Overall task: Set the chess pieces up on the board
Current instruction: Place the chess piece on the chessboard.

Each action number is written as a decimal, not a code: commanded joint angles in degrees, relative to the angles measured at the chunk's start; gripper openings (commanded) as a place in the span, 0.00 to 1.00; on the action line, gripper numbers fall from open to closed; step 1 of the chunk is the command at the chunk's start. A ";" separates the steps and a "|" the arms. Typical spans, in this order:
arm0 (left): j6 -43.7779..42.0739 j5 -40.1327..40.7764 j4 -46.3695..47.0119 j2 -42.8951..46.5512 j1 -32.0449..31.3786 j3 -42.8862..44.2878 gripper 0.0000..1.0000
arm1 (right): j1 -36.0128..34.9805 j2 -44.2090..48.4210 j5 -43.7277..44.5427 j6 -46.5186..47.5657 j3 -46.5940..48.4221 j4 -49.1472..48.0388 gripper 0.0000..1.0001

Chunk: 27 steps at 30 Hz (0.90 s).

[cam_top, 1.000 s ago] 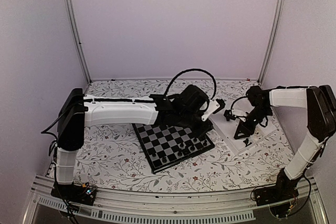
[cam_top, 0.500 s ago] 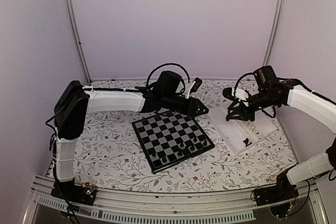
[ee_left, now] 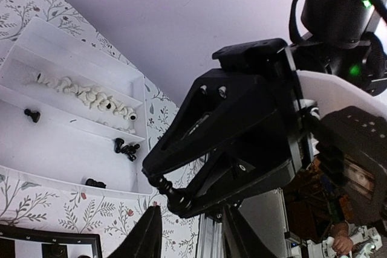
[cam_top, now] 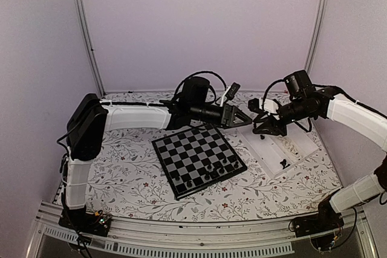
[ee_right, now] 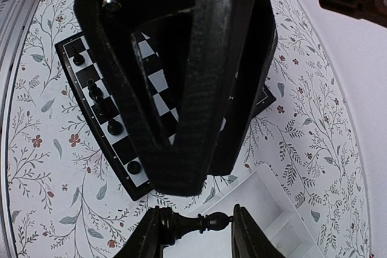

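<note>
The board (cam_top: pixel 192 149) lies mid-table with several black chess pieces (cam_top: pixel 210 167) on its near right rows; they also show in the right wrist view (ee_right: pixel 97 95). My right gripper (cam_top: pixel 261 126) hangs above the white tray's (cam_top: pixel 300 143) left end. In the right wrist view my right gripper (ee_right: pixel 196 222) is shut on a black chess piece (ee_right: pixel 181 226) lying crosswise between its fingers. My left gripper (cam_top: pixel 240 119) is open and empty, raised and pointing at the right gripper. In the left wrist view my left gripper (ee_left: pixel 190 212) sits just below that held piece (ee_left: pixel 172 193).
The tray (ee_left: pixel 72 143) holds a row of cream-white pieces (ee_left: pixel 91 96) in its far compartment and a few black ones (ee_left: pixel 126 148) in the near one. Some black pieces lie at the tray's near end. Walls stand behind and at both sides.
My right gripper rose from the tray with a black piece and moved left. My left gripper pulled back off the board, then swung up and right until its tips nearly meet the right gripper.
</note>
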State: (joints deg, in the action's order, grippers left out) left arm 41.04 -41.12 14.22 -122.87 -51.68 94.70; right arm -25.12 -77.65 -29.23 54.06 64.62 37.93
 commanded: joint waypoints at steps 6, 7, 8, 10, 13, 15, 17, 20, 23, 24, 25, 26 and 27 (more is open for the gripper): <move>0.93 -2.13 -2.09 -2.73 -0.54 3.39 0.37 | -3.29 -1.34 -0.03 -0.06 3.65 -0.39 0.23; 0.98 -2.35 -2.17 -2.99 -0.53 3.65 0.38 | -3.49 -1.43 -0.29 -0.29 4.00 -0.34 0.22; 1.04 -2.71 -2.13 -3.19 -0.53 3.84 0.38 | -3.50 -1.53 -0.56 -0.63 4.27 -0.32 0.22; 1.19 -3.28 -2.06 -3.55 -0.63 4.16 0.38 | -3.66 -1.62 -0.83 -1.00 4.69 -0.27 0.23; 1.26 -3.88 -1.78 -3.60 -0.55 4.27 0.34 | -3.81 -1.95 -1.26 -1.48 5.20 -0.31 0.23; 1.26 -4.51 -1.32 -3.59 -0.53 4.23 0.29 | -3.96 -2.11 -1.43 -1.59 5.17 -0.32 0.23; 1.37 -5.02 -0.50 -3.53 -0.40 3.91 0.24 | -4.10 -2.22 -1.44 -1.72 5.17 -0.40 0.23; 1.64 -6.17 1.54 -3.34 -0.28 3.29 0.14 | -4.30 -2.40 -1.68 -1.81 5.03 -0.48 0.23; 2.30 -7.39 3.27 -3.30 -0.18 2.92 0.06 | -4.28 -2.58 -1.80 -2.24 5.03 -0.94 0.25; 2.46 -7.55 3.78 -3.19 -0.18 2.68 0.04 | -4.27 -2.66 -1.65 -2.82 5.12 -1.21 0.27; 2.40 -7.64 4.34 -2.98 -0.03 2.38 0.02 | -4.31 -2.68 -1.52 -3.32 5.22 -1.32 0.31; 2.26 -7.61 4.59 -2.62 0.14 2.01 0.00 | -4.34 -2.68 -1.65 -3.61 5.47 -1.11 0.36; 2.09 -7.51 4.74 -2.21 0.36 1.53 0.00 | -4.29 -2.82 -1.82 -3.93 5.63 -0.56 0.42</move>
State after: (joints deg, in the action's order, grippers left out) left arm 44.69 -45.50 13.58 -125.91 -50.98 97.41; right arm -28.88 -79.37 -29.43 52.97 68.14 38.13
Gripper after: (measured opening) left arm 0.119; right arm 0.368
